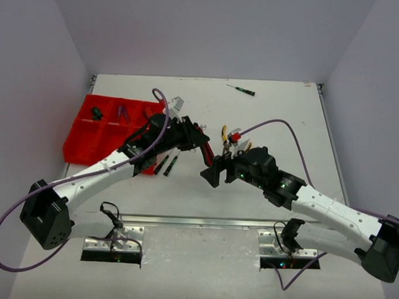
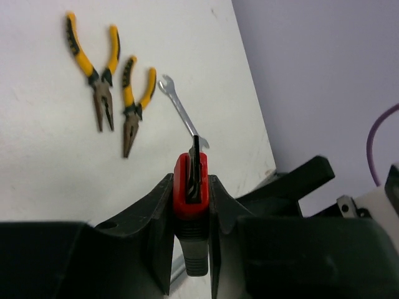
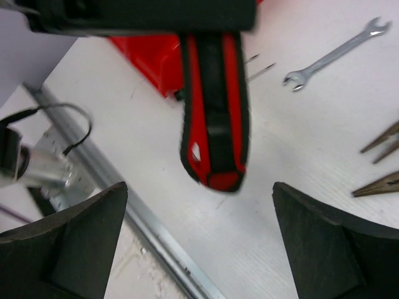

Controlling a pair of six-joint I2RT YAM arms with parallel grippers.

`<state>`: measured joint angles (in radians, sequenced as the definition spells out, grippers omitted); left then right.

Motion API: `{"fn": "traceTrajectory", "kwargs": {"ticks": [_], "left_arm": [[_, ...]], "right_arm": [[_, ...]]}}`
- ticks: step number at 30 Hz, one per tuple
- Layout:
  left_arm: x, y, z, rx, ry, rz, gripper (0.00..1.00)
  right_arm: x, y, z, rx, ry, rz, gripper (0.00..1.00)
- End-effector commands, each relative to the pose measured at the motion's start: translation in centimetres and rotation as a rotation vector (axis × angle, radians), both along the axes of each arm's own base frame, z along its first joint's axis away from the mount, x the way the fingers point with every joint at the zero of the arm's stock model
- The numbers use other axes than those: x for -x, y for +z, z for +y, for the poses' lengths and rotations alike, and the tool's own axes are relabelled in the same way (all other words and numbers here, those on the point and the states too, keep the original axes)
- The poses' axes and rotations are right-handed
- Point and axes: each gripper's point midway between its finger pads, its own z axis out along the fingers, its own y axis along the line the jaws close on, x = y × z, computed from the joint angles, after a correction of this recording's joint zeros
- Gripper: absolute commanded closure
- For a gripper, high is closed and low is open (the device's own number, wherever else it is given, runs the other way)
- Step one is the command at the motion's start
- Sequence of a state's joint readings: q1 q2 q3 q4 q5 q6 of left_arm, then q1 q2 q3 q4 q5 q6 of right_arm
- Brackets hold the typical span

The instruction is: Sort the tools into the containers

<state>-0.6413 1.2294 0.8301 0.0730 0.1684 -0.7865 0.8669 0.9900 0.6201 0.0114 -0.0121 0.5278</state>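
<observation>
In the top view's centre, right of the red tray [image 1: 82,142], the left pincer [image 2: 190,182] clenches the red-black utility knife [image 3: 215,112] above the counter [image 1: 253,118], with the right pincer [image 3: 199,188] spread wide just below.

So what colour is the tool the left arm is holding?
The utility knife is red with black down its middle, clearest in the right wrist view.

Top cam looks down on whole table [image 1: 279,113]; both wrist cams close-up, sharing utility knife [image 3: 215,106] & wrench [image 3: 336,59].
</observation>
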Motion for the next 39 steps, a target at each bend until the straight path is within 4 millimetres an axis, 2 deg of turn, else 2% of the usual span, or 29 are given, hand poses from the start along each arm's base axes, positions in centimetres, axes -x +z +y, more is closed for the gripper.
{"fn": "traceTrajectory", "kwargs": {"ticks": [1,3,4,6,7,8,9,10,11,12,13,14,18,20,22,25,29,31,34,39], "left_arm": [[-7.2,2.1,11.5,-0.329,0.422,-0.025,1.0],[-10.1,1.9,16.7,-0.384,0.558,0.019,1.0],[-11.8,2.9,19.7,-0.398,0.641,0.014,1.0],[-14.8,2.8,23.8,-0.462,0.749,0.055,1.0],[-16.2,3.9,25.2,-0.477,0.788,0.041,1.0],[-17.3,2.3,25.4,-0.507,0.785,0.076,1.0],[-19.4,2.2,26.7,-0.55,0.806,0.089,1.0],[-20.6,1.9,27.6,-0.589,0.811,0.102,1.0],[-21.8,2.7,28.1,-0.603,0.814,0.086,1.0],[-23.2,2.5,28.1,-0.619,0.804,0.088,1.0],[-24.4,0.7,28.1,-0.653,0.781,0.116,1.0],[-25.4,-0.1,28.1,-0.681,0.768,0.131,1.0],[-26.0,-4.7,28.4,-0.762,0.72,0.224,1.0],[-26.1,-5.5,28.1,-0.758,0.707,0.224,1.0],[-25.4,-7.2,27.3,-0.753,0.66,0.24,1.0],[-24.9,-8.2,25.2,-0.76,0.604,0.235,0.99],[-24.7,-8.9,22.8,-0.753,0.54,0.233,0.82],[-24.4,-8.4,22.1,-0.742,0.529,0.226,0.65],[-23.4,-7.1,21.4,-0.733,0.534,0.215,0.4],[-21.7,-3.1,21.1,-0.769,0.586,0.156,0.06]], "right_arm": [[-2.3,0.0,-4.2,0.08,-0.25,-0.038,0.01],[-2.4,-0.2,-5.8,0.105,-0.309,-0.052,0.01],[-2.4,-0.2,-6.3,0.112,-0.323,-0.06,0.01],[-2.3,-0.4,-6.9,0.114,-0.328,-0.072,0.01],[-2.2,-0.3,-7.1,0.111,-0.328,-0.079,0.01],[-2.2,-0.4,-7.2,0.114,-0.327,-0.081,0.01],[-2.1,-0.4,-7.4,0.119,-0.324,-0.091,0.01],[-2.1,-0.4,-7.6,0.123,-0.322,-0.099,0.01],[-2.0,-0.5,-7.7,0.125,-0.321,-0.104,0.01],[-1.9,-0.8,-7.8,0.131,-0.32,-0.104,0.01],[-1.8,-1.1,-7.9,0.137,-0.314,-0.101,0.01],[-1.6,-1.4,-7.9,0.14,-0.305,-0.098,0.01],[-1.6,-1.9,-8.2,0.16,-0.295,-0.103,0.01],[-1.6,-2.2,-8.2,0.169,-0.292,-0.1,0.01],[-1.6,-2.6,-8.1,0.177,-0.286,-0.092,0.01],[-1.6,-3.1,-7.6,0.179,-0.271,-0.073,0.01],[-1.6,-3.7,-7.0,0.193,-0.246,-0.05,0.01],[-1.6,-4.0,-7.1,0.201,-0.249,-0.046,0.01],[-1.7,-4.2,-7.3,0.207,-0.258,-0.043,0.01],[-1.7,-4.7,-7.4,0.212,-0.265,-0.03,0.01]]}}
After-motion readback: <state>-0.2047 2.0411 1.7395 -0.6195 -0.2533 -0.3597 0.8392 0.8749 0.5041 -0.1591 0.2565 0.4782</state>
